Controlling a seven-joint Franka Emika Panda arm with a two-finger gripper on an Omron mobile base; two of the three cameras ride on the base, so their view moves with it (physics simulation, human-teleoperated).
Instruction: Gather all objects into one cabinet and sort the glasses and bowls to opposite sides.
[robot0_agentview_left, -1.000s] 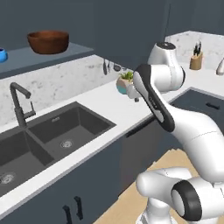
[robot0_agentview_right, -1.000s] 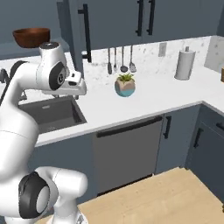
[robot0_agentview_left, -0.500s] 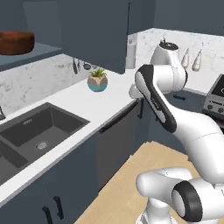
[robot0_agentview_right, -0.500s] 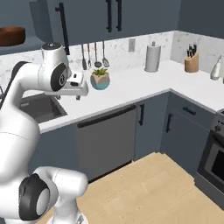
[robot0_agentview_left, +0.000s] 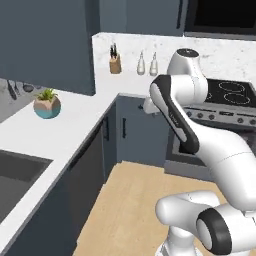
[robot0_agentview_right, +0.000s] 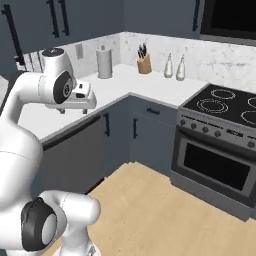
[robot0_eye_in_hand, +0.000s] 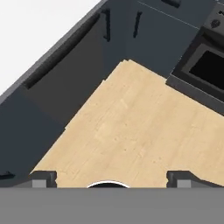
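Potted plant (robot0_agentview_left: 47, 106) on left base counter (robot0_agentview_left: 60, 135) (paper towel (robot0_agentview_right: 104, 62) right), pincer (robot0_eye_in_hand: 109, 177) spread, empty.

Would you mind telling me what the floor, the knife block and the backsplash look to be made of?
Floor: pale wood planks, matte, with faint grain and seams. Knife block: light brown wood, apparently; too small for grain. Backsplash: white speckled stone, perhaps marble or granite.

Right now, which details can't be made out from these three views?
- Tool: hand view's bottom edge cuts the tips, which stand wide apart over wooden floor.
- Sink: cut by the left base view's left edge.
- Two bottles by the knife block: too small to identify, right base view.
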